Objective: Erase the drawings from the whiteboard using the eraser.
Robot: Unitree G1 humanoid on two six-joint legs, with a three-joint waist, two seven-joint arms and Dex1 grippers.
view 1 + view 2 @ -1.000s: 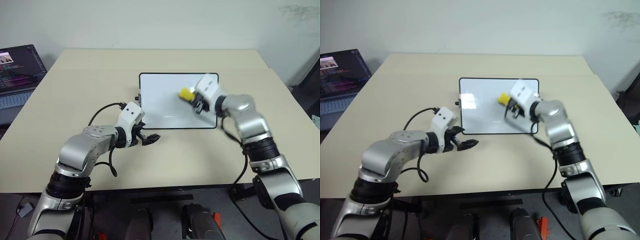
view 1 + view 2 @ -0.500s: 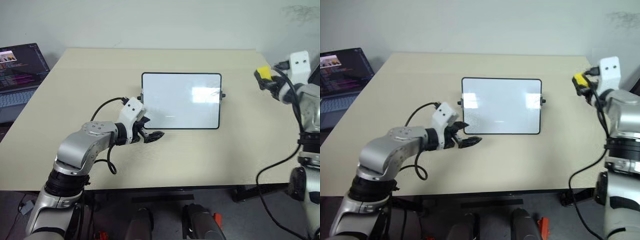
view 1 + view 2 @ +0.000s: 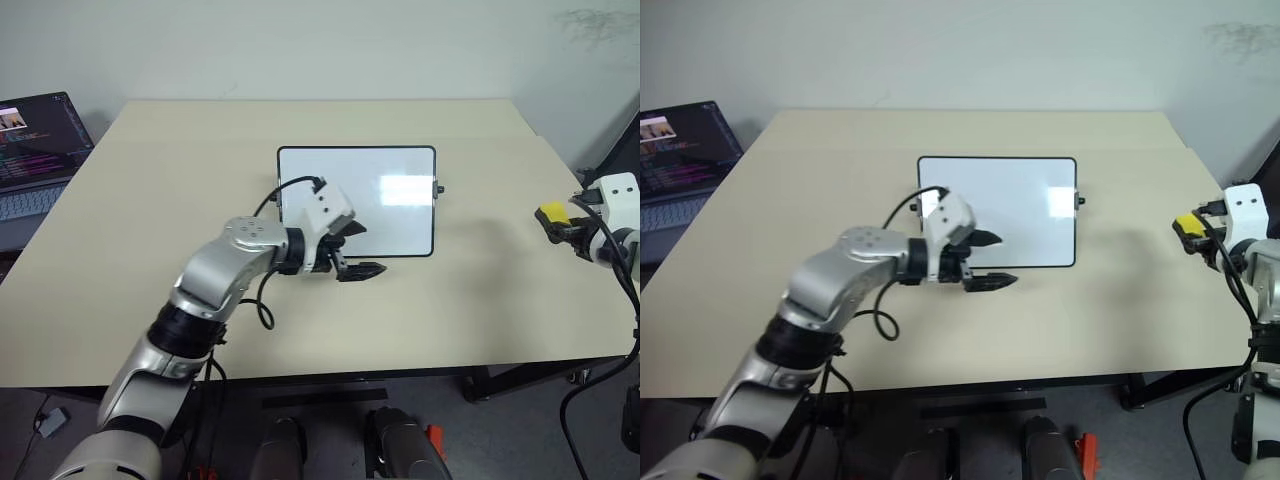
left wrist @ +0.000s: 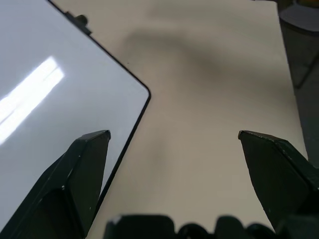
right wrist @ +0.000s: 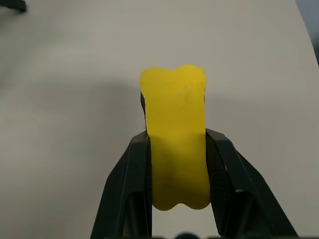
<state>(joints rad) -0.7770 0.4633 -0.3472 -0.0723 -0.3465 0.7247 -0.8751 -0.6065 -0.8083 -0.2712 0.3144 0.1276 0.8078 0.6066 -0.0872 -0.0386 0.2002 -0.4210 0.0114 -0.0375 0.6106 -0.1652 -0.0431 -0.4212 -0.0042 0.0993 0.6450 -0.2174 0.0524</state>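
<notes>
Over the whiteboard's [image 3: 380, 200] near edge, the left gripper [image 3: 352, 250] reaches across with fingers spread wide. Well right of the whiteboard, the right gripper [image 5: 177, 164] pinches the eraser [image 5: 175, 134] above the table [image 3: 470, 300].

Bright, even room light. A white glare patch sits right of centre on the whiteboard [image 3: 356, 200]. Soft shadows lie on the table [image 3: 150, 200]. The left wrist view is slightly soft.
</notes>
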